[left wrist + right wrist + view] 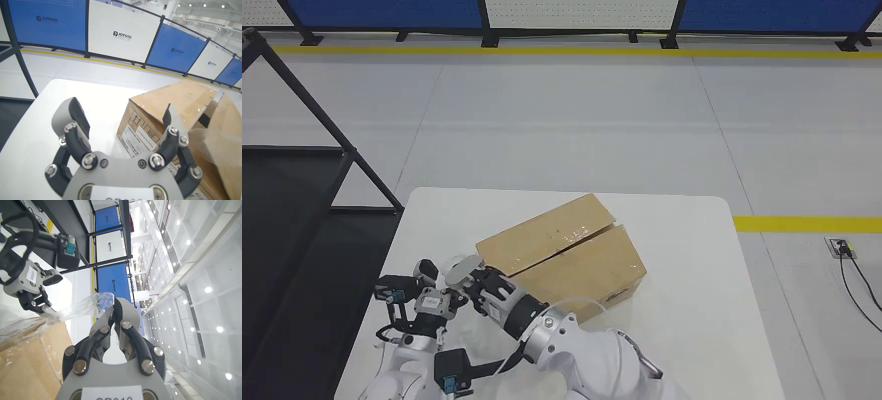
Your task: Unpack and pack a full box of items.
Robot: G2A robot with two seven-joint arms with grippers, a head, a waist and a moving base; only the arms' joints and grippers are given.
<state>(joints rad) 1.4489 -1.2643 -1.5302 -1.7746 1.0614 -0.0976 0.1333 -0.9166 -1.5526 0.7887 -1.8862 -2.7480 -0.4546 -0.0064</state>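
A brown cardboard box (562, 250) (170, 98) (28, 351) lies at an angle on the white table (692, 300), its top flaps nearly closed with a dark gap between them. My right gripper (113, 308) (465, 273) is raised beside the box's near-left corner, shut on a crumpled strip of clear tape (90, 306). The tape runs down to the box's top edge. My left gripper (121, 106) (54, 294) (432, 285) stands open just left of that corner, one finger (48, 310) at the tape's lower end. The clear tape (200, 138) shows past its finger.
A black metal rack (302, 190) stands left of the table. Bare table lies left of the box (56, 113) and to its right. A blue and white fence (582, 12) closes off the floor behind.
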